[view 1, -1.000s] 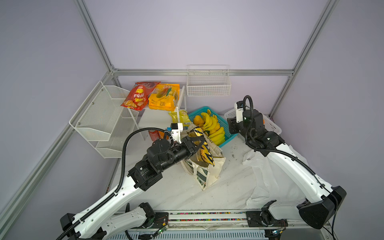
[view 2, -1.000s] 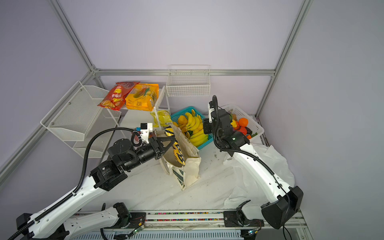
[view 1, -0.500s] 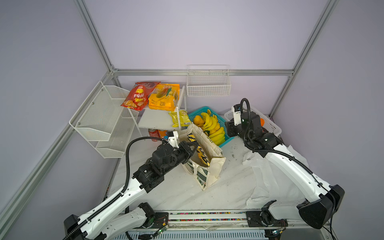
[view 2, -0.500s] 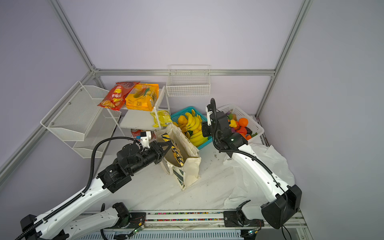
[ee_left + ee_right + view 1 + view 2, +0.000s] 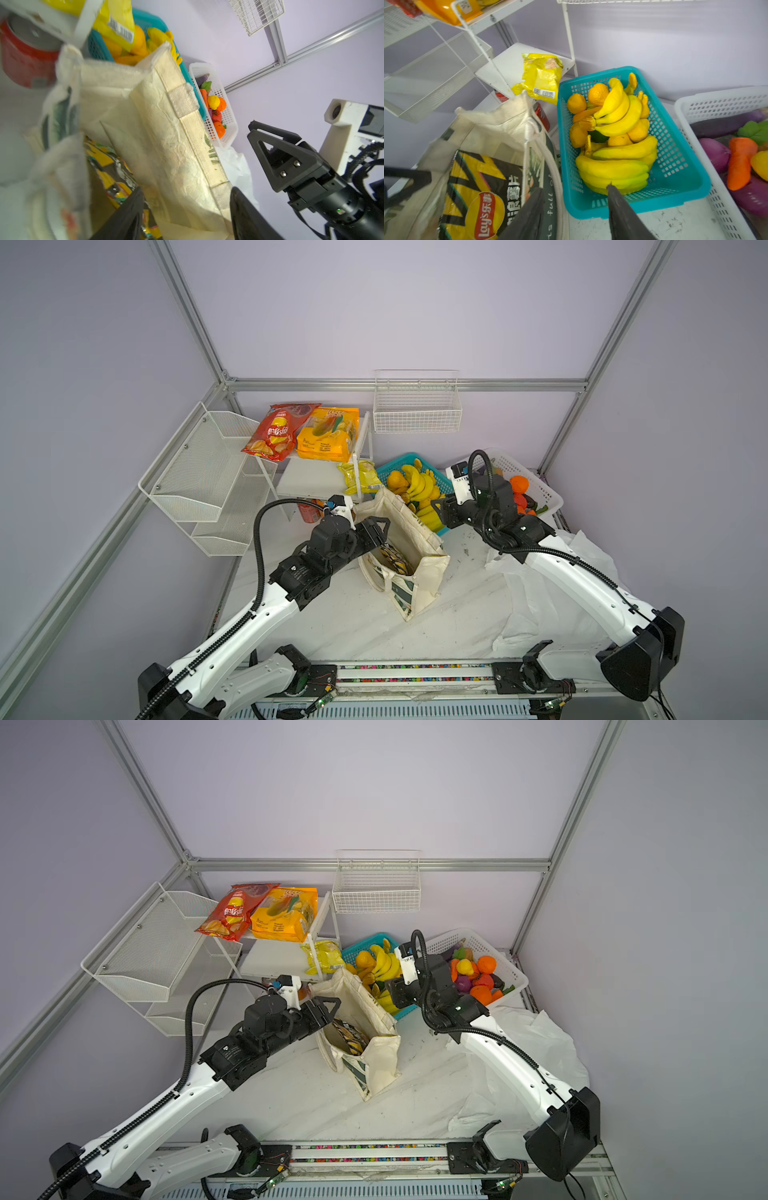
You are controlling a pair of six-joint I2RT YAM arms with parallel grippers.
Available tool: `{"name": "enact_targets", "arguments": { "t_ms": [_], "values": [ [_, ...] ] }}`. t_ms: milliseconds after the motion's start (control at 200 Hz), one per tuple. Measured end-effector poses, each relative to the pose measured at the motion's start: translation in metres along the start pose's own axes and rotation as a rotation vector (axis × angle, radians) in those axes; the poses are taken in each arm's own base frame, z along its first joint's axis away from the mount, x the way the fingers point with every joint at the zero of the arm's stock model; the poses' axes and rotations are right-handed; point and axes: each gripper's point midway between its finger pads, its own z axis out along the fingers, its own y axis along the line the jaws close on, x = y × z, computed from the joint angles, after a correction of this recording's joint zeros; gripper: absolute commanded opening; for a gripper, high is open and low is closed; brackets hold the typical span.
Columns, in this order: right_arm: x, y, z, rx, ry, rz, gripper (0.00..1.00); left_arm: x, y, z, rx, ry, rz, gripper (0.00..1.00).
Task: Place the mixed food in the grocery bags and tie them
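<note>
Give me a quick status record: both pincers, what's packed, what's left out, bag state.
Left pincer: open, empty, at mouth of cream canvas tote
Right pincer: open, empty, between tote and teal plastic basket
Packed: black chip bag with yellow zigzags, in tote
Unpacked: yellow bananas in basket; small yellow snack packet on white shelf
White plastic carrier bag: spread out, untied

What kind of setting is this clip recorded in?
Probably a lab robot cell staged as a grocery corner: aluminium frame around plain walls, white mesh shelves, a red chip bag, teal basket of bananas.
</note>
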Motion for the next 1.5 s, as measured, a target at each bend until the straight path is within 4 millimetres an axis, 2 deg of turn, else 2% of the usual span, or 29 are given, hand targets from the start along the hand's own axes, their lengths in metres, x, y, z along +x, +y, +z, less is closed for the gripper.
{"name": "enact_targets", "arguments": {
  "t_ms": [100, 195, 340, 465, 565, 640, 705, 865, 985, 1090, 1260, 1500],
  "values": [
    [0.007, 0.026, -0.001, -0.063, 0.010, -0.044, 0.57, -0.029, -0.012, -0.026, -0.006, -0.095, 0.162, 0.77],
    [0.012, 0.043, 0.000, -0.087, 0.016, -0.085, 0.60, -0.069, -0.021, -0.061, -0.038, -0.229, 0.280, 0.78],
    [0.019, 0.048, 0.005, -0.072, 0.029, -0.124, 0.61, -0.132, -0.030, -0.114, -0.106, -0.419, 0.347, 0.80],
    [0.024, 0.045, 0.011, -0.052, 0.038, -0.130, 0.61, -0.165, -0.033, -0.138, -0.165, -0.494, 0.382, 0.82],
    [0.028, 0.044, 0.016, -0.049, 0.045, -0.136, 0.61, -0.183, -0.021, -0.139, -0.236, -0.511, 0.390, 0.82],
    [0.030, 0.043, 0.017, -0.047, 0.046, -0.141, 0.61, -0.189, -0.003, -0.134, -0.284, -0.496, 0.374, 0.82],
    [0.030, 0.042, 0.018, -0.042, 0.044, -0.145, 0.61, -0.188, 0.016, -0.122, -0.302, -0.474, 0.358, 0.82],
    [0.027, 0.040, 0.019, -0.026, 0.028, -0.148, 0.61, -0.151, 0.083, -0.059, -0.320, -0.295, 0.268, 0.77],
    [0.025, 0.040, 0.019, -0.024, 0.019, -0.149, 0.61, -0.125, 0.117, -0.011, -0.299, -0.187, 0.196, 0.69],
    [0.024, 0.039, 0.020, -0.016, 0.015, -0.150, 0.61, -0.115, 0.133, 0.020, -0.270, -0.144, 0.160, 0.62],
    [0.029, 0.035, 0.025, 0.002, 0.030, -0.151, 0.61, -0.116, 0.142, 0.059, -0.215, -0.121, 0.160, 0.57],
    [0.039, 0.030, 0.036, 0.025, 0.061, -0.154, 0.61, -0.110, 0.162, 0.090, -0.214, -0.087, 0.155, 0.56]
  ]
}}
